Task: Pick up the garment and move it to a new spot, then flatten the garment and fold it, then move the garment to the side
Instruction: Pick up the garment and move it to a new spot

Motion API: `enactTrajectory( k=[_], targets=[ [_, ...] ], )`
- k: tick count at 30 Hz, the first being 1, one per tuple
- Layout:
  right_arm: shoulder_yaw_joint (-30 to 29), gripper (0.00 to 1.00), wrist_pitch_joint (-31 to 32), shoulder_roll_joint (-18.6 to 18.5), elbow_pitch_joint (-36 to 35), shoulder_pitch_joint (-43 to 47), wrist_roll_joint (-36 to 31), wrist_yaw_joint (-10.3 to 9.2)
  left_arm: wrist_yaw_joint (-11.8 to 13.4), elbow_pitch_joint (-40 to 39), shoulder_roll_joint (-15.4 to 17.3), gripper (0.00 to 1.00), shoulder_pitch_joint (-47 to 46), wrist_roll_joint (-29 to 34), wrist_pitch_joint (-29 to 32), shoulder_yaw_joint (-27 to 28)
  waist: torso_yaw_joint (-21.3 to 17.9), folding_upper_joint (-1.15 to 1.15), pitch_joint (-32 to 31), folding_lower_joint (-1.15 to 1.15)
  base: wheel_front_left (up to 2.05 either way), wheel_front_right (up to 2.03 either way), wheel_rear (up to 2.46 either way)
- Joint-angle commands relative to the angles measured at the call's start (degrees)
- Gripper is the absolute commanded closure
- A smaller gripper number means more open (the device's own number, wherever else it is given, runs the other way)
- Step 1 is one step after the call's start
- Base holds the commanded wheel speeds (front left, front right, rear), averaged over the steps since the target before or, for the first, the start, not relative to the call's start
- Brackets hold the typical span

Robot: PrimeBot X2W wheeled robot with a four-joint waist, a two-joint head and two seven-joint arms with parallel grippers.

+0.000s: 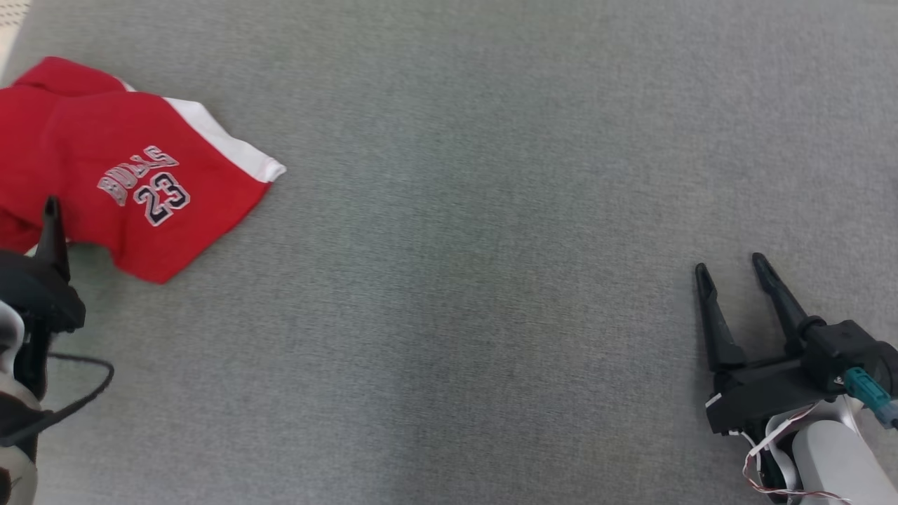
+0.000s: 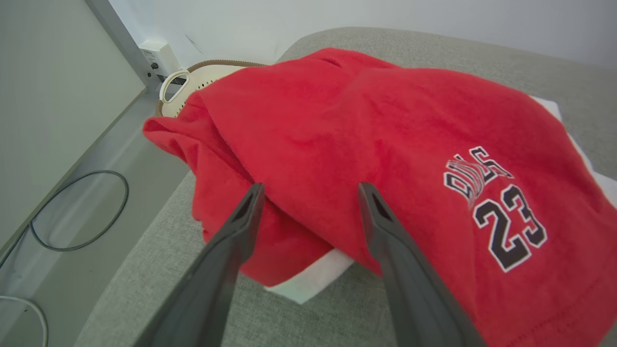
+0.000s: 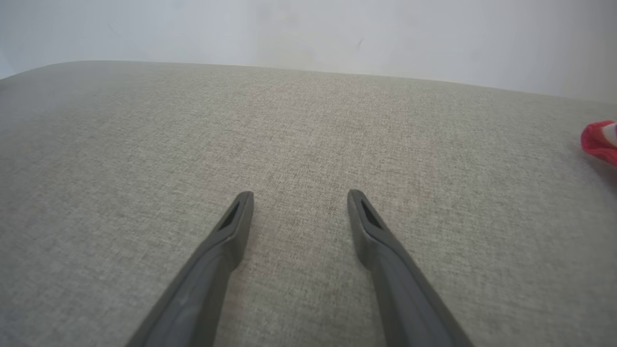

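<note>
The left gripper (image 2: 311, 188) is hovering spread wide at the red shorts' (image 2: 361, 120) edge to grab them; the right gripper (image 1: 730, 264) is hanging released, well apart from them.

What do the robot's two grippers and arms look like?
The right gripper and left gripper each have two long, tapering dark fingers with slotted tips on a black body. The right forearm is pale grey, with a teal connector and thin red-and-white wires. A black cable loops beside the left wrist.

Left jaws wide apart and empty, right jaws likewise, pale right forearm (image 1: 835, 463) lower right
</note>
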Motion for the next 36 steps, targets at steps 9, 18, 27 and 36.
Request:
enactTrajectory(
  k=[9,18,27,36],
  targets=[
    [-0.47,0.00,0.09,0.19,0.44,-0.10,0.22,0.00,0.44,5.66,-1.12,1.00,-0.88,-4.20,-1.19,2.59,-2.63,-0.01,1.96,0.00,0.00,0.00,0.00],
    [-0.43,0.00,0.07,2.19,0.98,0.35,0.78,0.00,-0.99,2.41,-3.86,1.00,-0.04,-6.76,-4.95,1.14,-2.35,-0.01,-0.56,0.00,0.00,0.00,0.00],
    [-0.18,0.00,0.06,4.60,1.65,1.21,1.04,0.00,-1.06,-22.27,-11.04,1.00,6.85,-11.46,-5.64,-1.62,-3.01,-0.01,-5.60,0.00,0.00,0.00,0.00],
    [0.06,0.00,0.06,6.52,2.64,2.03,1.56,0.00,-1.08,-37.45,-18.20,1.00,16.95,-13.34,-5.66,-9.04,-5.70,-0.01,-9.32,0.00,0.00,0.00,0.00]
  ],
)
